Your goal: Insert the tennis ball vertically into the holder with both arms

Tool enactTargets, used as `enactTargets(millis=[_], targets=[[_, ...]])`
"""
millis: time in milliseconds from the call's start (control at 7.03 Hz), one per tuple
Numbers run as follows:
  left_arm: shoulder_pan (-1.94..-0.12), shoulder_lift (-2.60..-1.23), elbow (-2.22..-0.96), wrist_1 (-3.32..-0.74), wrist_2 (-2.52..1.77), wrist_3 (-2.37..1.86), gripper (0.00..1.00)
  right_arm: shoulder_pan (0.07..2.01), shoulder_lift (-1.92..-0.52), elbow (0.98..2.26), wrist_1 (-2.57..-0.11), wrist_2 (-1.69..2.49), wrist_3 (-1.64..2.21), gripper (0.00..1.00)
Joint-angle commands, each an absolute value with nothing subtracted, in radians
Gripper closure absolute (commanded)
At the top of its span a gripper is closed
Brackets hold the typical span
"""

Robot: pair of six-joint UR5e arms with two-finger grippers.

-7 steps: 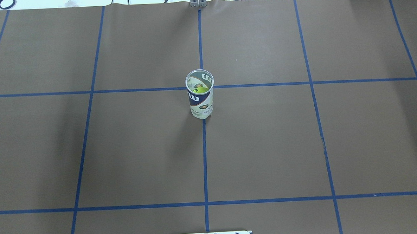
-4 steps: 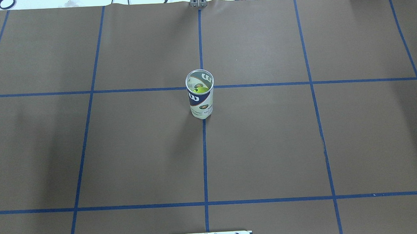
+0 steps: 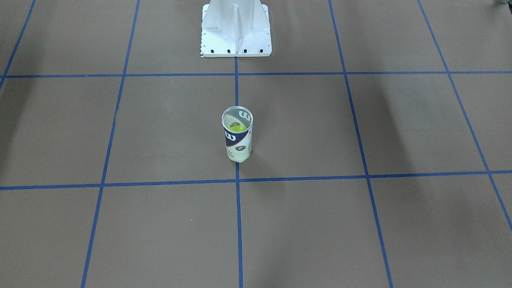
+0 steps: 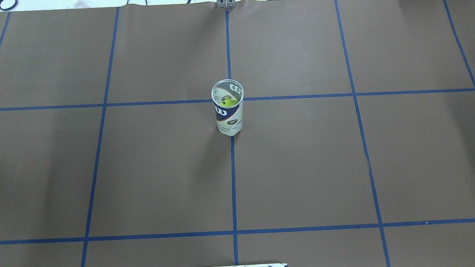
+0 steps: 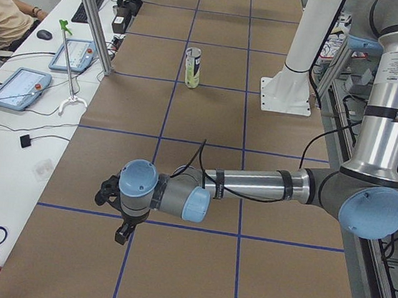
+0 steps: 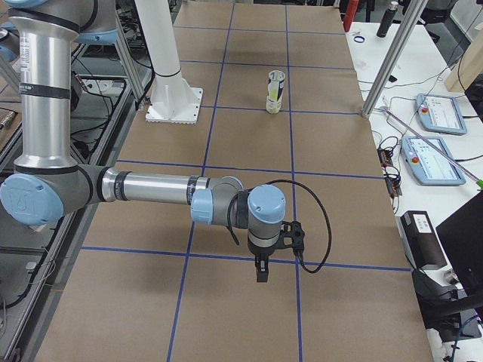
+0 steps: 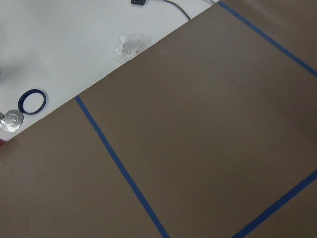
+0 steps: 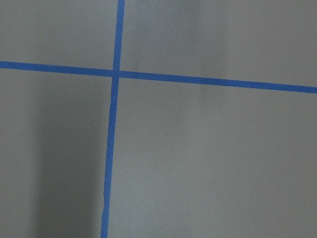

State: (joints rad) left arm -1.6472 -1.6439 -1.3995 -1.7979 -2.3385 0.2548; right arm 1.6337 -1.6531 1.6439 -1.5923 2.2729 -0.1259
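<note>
Both my arms stretch low and level over the table's ends, left arm (image 5: 252, 184) and right arm (image 6: 151, 186), wrists turned down. Brown paper (image 4: 303, 166) gridded with blue tape (image 4: 233, 182) covers the table. At its centre the tennis-ball tube (image 4: 228, 116) stands upright, a tennis ball (image 4: 229, 103) inside, well apart from both arms. My left gripper (image 5: 123, 235) and right gripper (image 6: 260, 271) hang above the paper. Whether either is open I cannot tell from these side views.

We see the holder (image 4: 228, 110), a clear tube with a navy-and-white label and a silver rim, standing upright and open-topped. A yellow-green tennis ball (image 4: 229, 103) sits down inside it. It stands between the left gripper (image 5: 123, 235) and the right gripper (image 6: 261, 271), well apart from both sets of fingers. The left arm (image 5: 252, 186) and right arm (image 6: 151, 186) stretch low, fingers pointing down; we cannot tell whether they are parted.
</note>
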Motion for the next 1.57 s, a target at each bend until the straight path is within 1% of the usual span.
enactTargets(millis=[0, 142, 285, 427, 569, 854, 1138, 1423], targets=[[-1.670, -1.635, -1.533, -1.517, -2.283, 0.290, 0.00, 1.634, -1.654, 1.644, -1.592, 2.276, -0.126, 0.00], [-1.678, -1.514, -1.684, -1.464, -2.184, 0.281, 0.00, 1.634, -1.654, 1.644, -1.592, 2.276, -0.124, 0.00], [-1.680, -1.479, -1.741, -1.457, -2.184, 0.267, 0.00, 1.632, -1.652, 1.646, -1.592, 2.276, -0.124, 0.00], [-1.678, -1.451, -1.735, -1.466, -2.178, 0.265, 0.00, 1.631, -1.648, 1.644, -1.594, 2.278, -0.121, 0.00], [-1.678, -1.453, -1.720, -1.474, -2.183, 0.270, 0.00, 1.631, -1.647, 1.644, -1.592, 2.283, -0.108, 0.00], [-1.677, -1.485, -1.743, -1.488, -2.189, 0.272, 0.00, 1.631, -1.647, 1.644, -1.591, 2.284, -0.107, 0.00], [-1.677, -1.486, -1.740, -1.486, -2.306, 0.262, 0.00, 1.631, -1.646, 1.643, -1.589, 2.284, -0.107, 0.00], [-1.677, -1.485, -1.747, -1.491, -2.310, 0.270, 0.00, 1.631, -1.647, 1.643, -1.589, 2.284, -0.109, 0.00]])
